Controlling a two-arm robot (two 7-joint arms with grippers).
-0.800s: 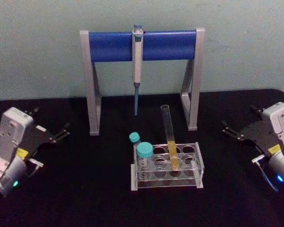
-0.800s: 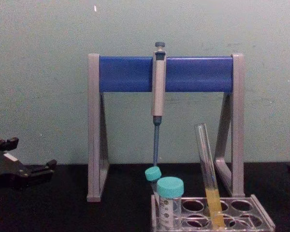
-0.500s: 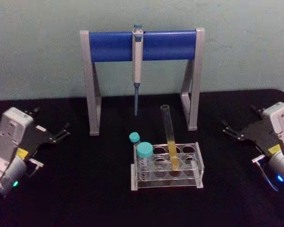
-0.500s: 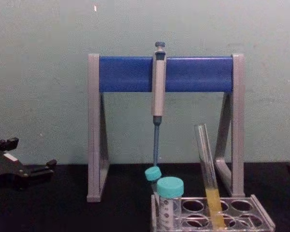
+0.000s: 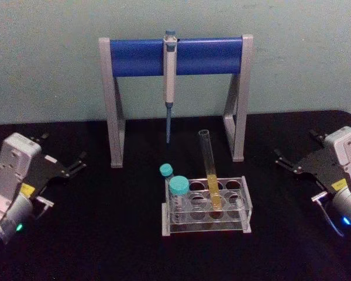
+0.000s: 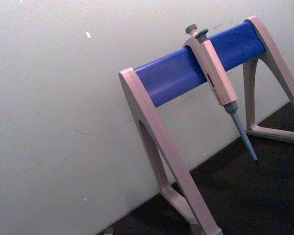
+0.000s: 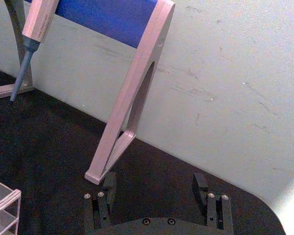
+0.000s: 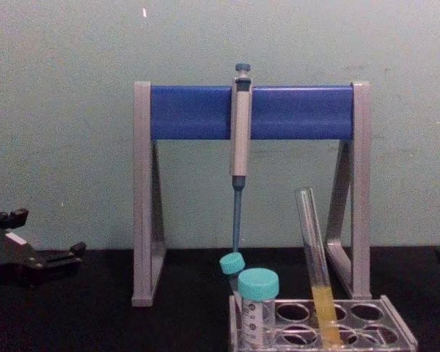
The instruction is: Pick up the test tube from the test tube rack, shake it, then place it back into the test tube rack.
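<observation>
Left gripper (image 5: 62, 150): fingers spread wide, holding nothing, well left of the rack.
Test tube (image 5: 209, 167): leaning in test tube rack (image 5: 206, 227), near its middle, untouched.
Right gripper (image 5: 296, 146): fingers wide apart, empty, well right.

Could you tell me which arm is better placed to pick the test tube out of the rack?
Probably right. The tube in the rack stands nearer the open right tool; on the side of the left tool, two capped tubes stand in the way.
</observation>
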